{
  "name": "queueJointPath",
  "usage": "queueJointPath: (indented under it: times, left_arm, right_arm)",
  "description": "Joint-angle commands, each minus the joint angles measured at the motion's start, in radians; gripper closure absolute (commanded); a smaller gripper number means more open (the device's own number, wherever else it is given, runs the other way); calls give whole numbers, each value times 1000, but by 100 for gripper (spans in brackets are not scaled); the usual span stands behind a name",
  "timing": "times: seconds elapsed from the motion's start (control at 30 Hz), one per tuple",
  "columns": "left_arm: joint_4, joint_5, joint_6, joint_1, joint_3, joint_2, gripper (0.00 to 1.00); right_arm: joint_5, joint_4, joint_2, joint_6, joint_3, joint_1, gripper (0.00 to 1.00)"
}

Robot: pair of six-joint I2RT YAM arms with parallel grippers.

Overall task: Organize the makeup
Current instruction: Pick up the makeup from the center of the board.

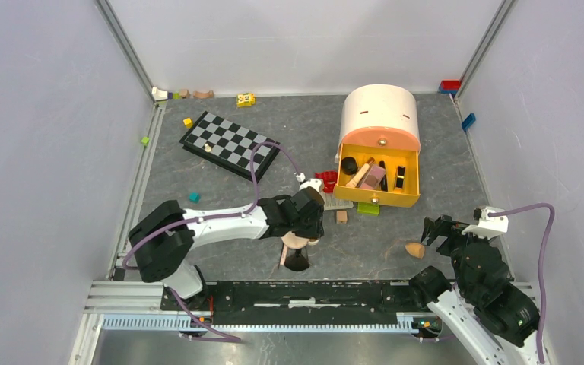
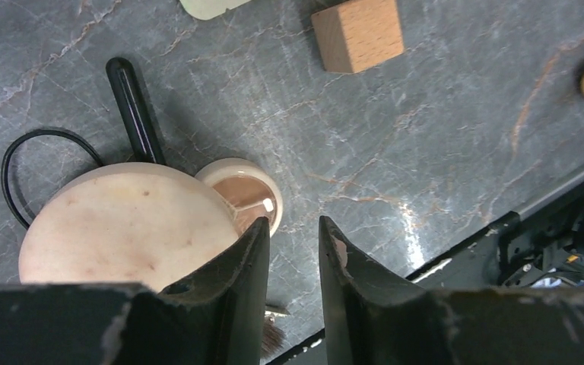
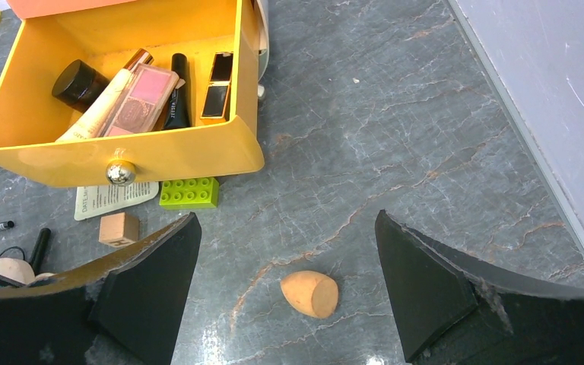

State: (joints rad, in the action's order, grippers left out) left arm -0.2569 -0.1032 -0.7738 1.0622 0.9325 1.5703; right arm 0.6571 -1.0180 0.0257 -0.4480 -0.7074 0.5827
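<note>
We find the left gripper [image 2: 293,226] with its jaws narrowly apart and nothing between them, at the edge of the round peach compact [image 2: 122,220] on the desk [image 2: 441,137]. The right gripper [image 3: 287,219] stands wide apart over the orange teardrop sponge [image 3: 309,293]. A pink palette [image 3: 141,95] lies in the yellow drawer [image 3: 182,156].

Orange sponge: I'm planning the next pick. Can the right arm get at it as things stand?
Probably yes. The orange sponge lies alone on bare table just ahead of the right gripper, jaws wide open; nothing crowds it.
</note>
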Motion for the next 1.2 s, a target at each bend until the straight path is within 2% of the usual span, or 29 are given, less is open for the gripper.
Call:
queueJointPath:
  times: [0.0, 0.5, 0.83, 1.17]
  left_arm:
    - [1, -42, -33, 4, 25, 35, 64]
    - [-146, -205, -5, 3, 1, -1, 67]
    - [-196, -302, 5, 2, -27, -76, 65]
    - [-221, -338, -17, -11, -89, -108, 65]
  right_arm:
    - [21, 14, -4, -9, 0, 7, 8]
    - [22, 14, -8, -8, 0, 7, 8]
    - [21, 15, -9, -10, 0, 6, 8]
    - [21, 14, -8, -10, 0, 7, 8]
